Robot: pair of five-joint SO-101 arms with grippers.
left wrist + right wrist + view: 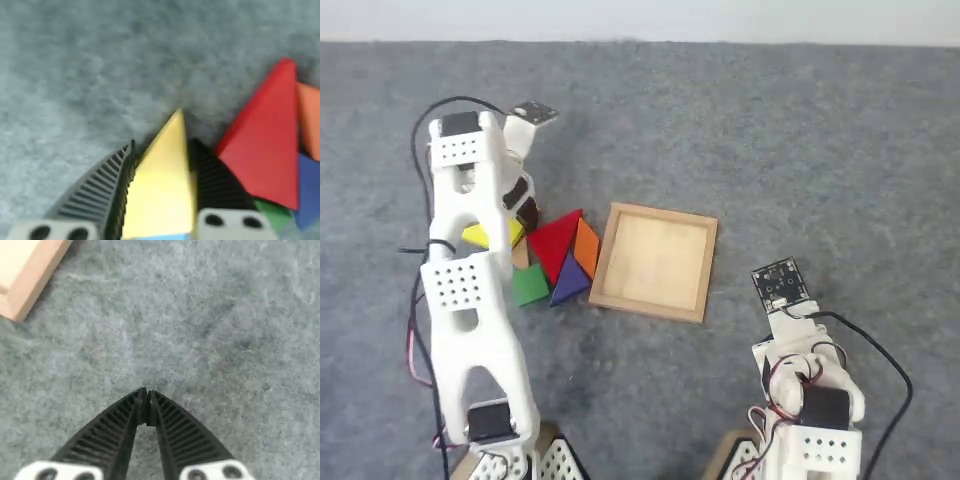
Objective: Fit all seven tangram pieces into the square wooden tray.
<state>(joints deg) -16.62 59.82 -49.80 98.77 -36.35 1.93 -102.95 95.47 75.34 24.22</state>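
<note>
White, perforated left arm (470, 300) and right arm (815, 425) trail black and red cables (417, 135); fingers (107, 437) ribbed black.

- looks like a small robotics lab or hobby bench setup to me
- grey felt-covered table (820, 140) runs up to a plain pale wall (640, 18)
- two white plastic robot arms (470, 300) sit on it, with loose black cables (885, 360) trailing off them
</note>
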